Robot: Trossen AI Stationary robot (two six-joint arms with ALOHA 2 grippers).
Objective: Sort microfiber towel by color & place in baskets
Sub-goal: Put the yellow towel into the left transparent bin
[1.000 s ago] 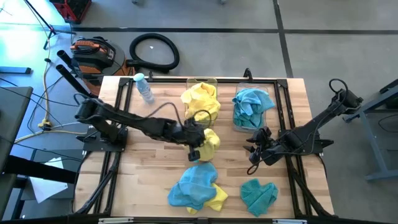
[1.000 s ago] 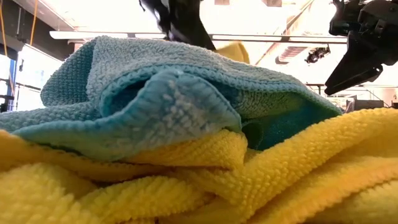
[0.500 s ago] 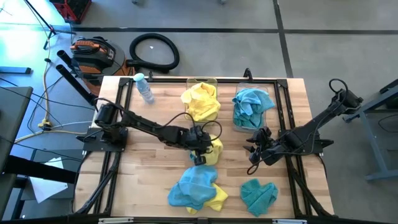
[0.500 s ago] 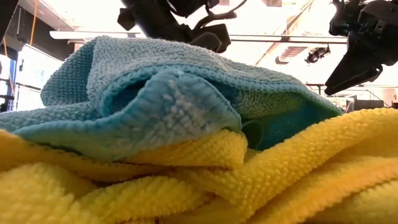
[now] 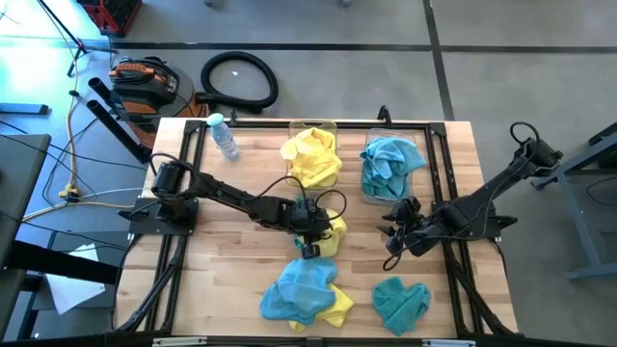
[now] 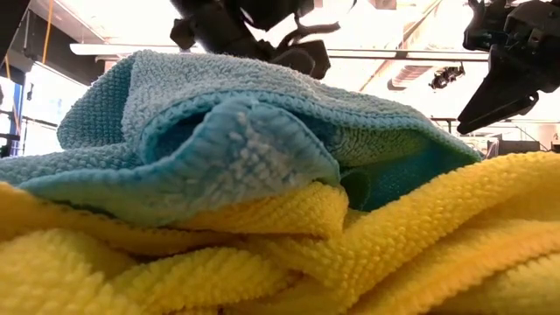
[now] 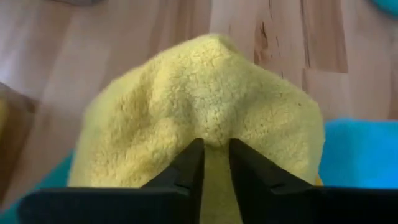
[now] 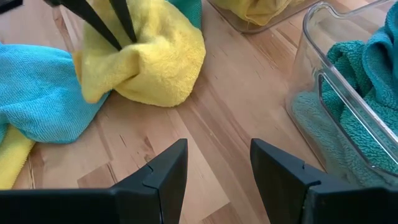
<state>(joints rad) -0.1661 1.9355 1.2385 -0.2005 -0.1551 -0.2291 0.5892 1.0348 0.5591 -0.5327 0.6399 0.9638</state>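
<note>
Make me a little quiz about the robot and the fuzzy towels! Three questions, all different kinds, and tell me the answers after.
1. True or false: the left gripper pinches a yellow towel in the middle of the table.
2. Pick one. The basket nearer the right gripper holds: A) yellow towels B) teal-blue towels C) a bottle.
3. Fill the gap: the right gripper's fingers are ____ and hold nothing.

Key: 1 true. 2 B. 3 open.
</note>
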